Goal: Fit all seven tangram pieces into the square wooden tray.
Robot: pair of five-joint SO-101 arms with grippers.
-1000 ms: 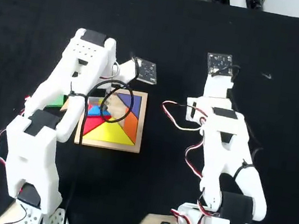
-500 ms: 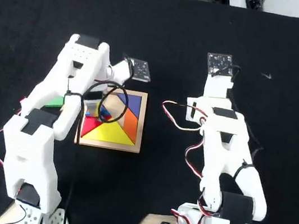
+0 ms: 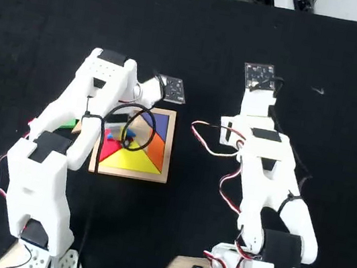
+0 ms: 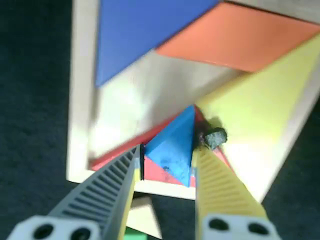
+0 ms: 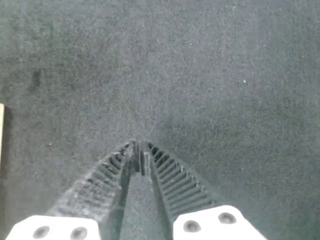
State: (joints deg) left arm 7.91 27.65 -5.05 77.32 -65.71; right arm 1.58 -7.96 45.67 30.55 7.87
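The left gripper point(image 4: 169, 150) is clamped on a small blue triangle point(image 4: 173, 136) and holds it over the tray point(image 4: 79, 100) near its left edge, above the red piece point(image 4: 156, 172) (whether it touches the red one or hangs just clear I cannot tell). Beside it the tray's bare floor point(image 4: 132, 105) shows, between the red piece and the dark blue piece point(image 4: 135, 30) in the far right corner.

The step in hand, as I judge it, is seating the triangle in that gap. To do it well, the wrist should turn until the triangle's edges run parallel to those around the gap. It should then come down level, so no corner rides up on the red piece. The gripper should let go only once the triangle lies flat, then lift straight up.

The right gripper point(image 5: 138, 150) is closed on nothing over bare black cloth, well apart from the tray.

There is one tray and there are two arms. Five pieces are at the tray: the held triangle, the red, the dark blue, an orange piece point(image 4: 240, 37) by the right edge, and a large yellow triangle point(image 4: 255, 115) along the near edge. A green piece point(image 3: 66, 124) lies on the worktop just beside the tray's left edge, making six. I cannot make out a seventh.
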